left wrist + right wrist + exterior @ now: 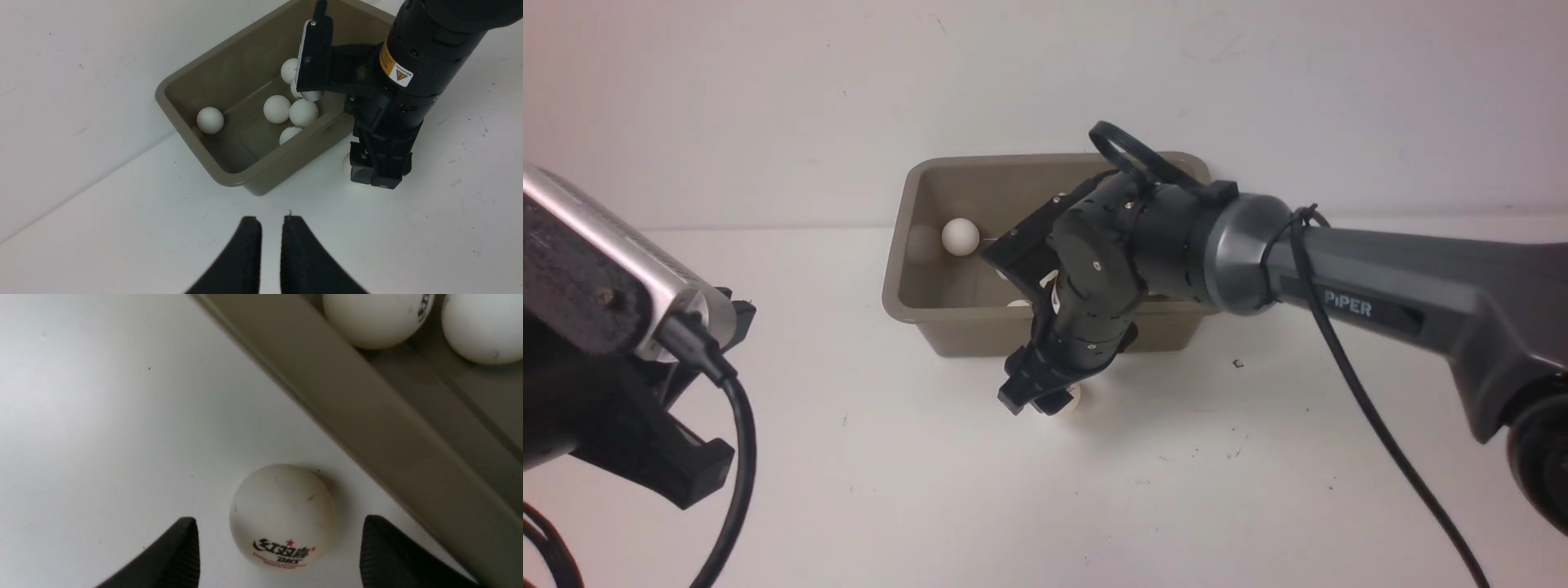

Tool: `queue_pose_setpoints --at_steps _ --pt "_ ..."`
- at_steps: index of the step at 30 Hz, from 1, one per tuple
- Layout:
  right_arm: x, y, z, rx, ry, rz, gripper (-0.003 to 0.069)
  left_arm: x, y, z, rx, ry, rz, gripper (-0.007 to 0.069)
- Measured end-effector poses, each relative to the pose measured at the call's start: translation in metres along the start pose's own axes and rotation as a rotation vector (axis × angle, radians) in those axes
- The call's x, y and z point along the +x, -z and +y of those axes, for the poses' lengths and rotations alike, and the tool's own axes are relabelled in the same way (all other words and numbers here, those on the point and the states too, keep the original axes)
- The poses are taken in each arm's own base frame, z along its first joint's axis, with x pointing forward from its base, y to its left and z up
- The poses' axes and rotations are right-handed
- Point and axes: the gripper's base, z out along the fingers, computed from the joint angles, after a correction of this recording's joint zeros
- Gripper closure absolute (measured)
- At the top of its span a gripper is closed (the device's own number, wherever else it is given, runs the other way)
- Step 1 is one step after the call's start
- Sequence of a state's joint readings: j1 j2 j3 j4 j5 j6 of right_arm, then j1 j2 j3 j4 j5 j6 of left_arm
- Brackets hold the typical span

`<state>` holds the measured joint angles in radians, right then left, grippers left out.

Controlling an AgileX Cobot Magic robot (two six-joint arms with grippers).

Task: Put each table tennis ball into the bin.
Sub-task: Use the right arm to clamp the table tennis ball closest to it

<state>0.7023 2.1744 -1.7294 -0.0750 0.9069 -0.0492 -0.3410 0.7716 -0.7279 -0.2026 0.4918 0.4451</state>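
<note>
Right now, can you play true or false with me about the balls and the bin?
1. One ball lies on the table, outside the bin. True.
2. The right tool is squeezing that ball. False: its fingers stand open on either side of the ball, with a gap on both sides.
3. The bin is empty. False: several balls lie inside it.
4. The left tool holds nothing. True.
</note>
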Motion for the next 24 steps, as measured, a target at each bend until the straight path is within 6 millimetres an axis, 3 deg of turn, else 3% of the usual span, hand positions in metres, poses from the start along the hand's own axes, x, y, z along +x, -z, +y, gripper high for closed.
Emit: queue_pose_setpoints --at_steps 19,24 --pt "-0.0025 0.0 0.0008 -0.009 -0.01 -0.027 0.0179 0.0 0.0 0.0 0.0 0.0 0.0 0.0566" --pt "-0.0002 -0.0085 0.0018 -0.012 -0.011 -0.01 0.0179 0.0 0.0 0.0 0.0 0.0 0.0 0.0566"
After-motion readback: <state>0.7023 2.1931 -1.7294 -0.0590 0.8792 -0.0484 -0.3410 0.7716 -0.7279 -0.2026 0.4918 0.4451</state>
